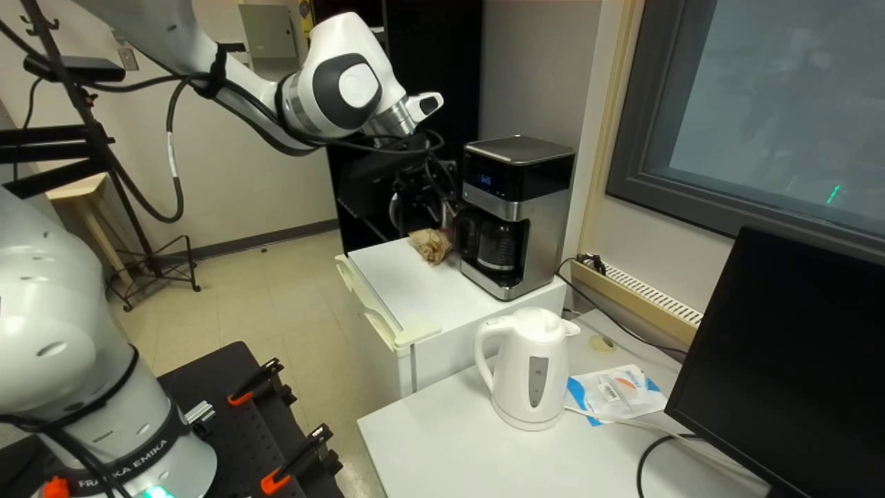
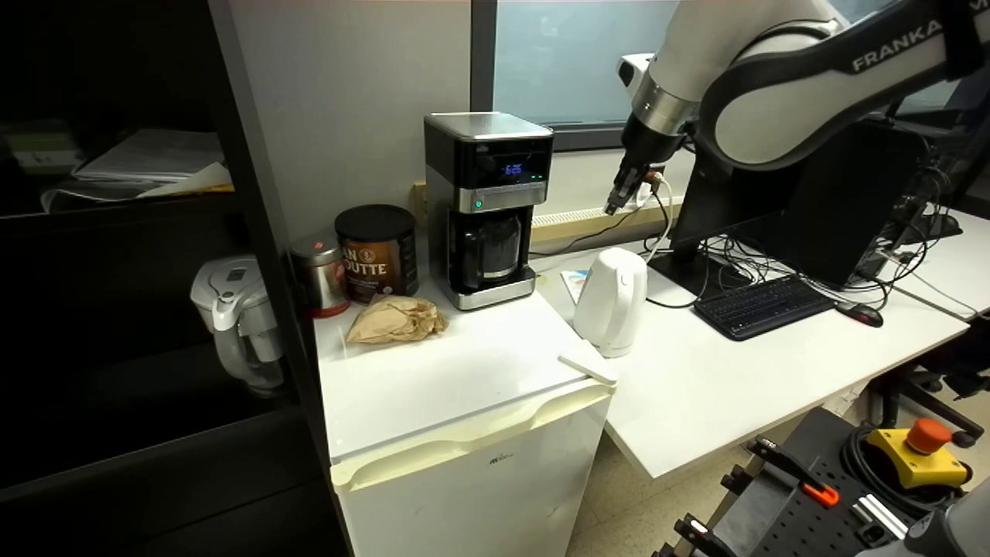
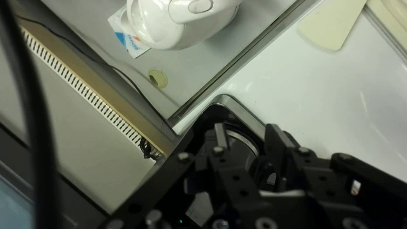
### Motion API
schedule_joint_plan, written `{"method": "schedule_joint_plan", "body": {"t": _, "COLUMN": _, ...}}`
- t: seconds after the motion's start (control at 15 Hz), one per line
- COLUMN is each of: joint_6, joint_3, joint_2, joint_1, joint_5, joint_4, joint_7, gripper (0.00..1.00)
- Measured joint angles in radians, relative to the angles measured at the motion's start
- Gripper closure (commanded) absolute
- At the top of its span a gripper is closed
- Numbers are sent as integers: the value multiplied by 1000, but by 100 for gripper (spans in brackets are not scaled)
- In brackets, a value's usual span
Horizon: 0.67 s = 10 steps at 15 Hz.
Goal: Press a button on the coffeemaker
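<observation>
Jaws stand spread near the coffeemaker (image 2: 495, 199), display (image 2: 513, 169) reading 6:25, arm (image 2: 773, 124) lettered FRANKA.

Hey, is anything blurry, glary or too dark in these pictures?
Wrist view: the cable along the left side is blurred, and small glints show on the fridge top. In an exterior view, the black shelving sinks into deep shadow; in both exterior views, the coffeemaker's display looks slightly fuzzy.

Coffeemaker (image 3: 244, 115) ptly hidden bhd fingers (image 3: 276, 141), wrist view.
</observation>
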Motion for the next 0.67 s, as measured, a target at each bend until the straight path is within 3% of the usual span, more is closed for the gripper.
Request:
{"method": "schedule_joint_plan", "body": {"t": 0.13, "joint_6": 45, "joint_3": 28, "joint_2": 29, "joint_1": -15, "joint_5": -108, "joint_4": 13, "joint_7": 71, "gripper": 100}}
{"method": "schedule_joint_plan", "body": {"t": 0.67, "joint_6": 77, "joint_3": 101, "joint_2": 143, "joint_1": -76, "joint_5": -557, "joint_4": 122, "joint_7": 456, "gripper": 99}}
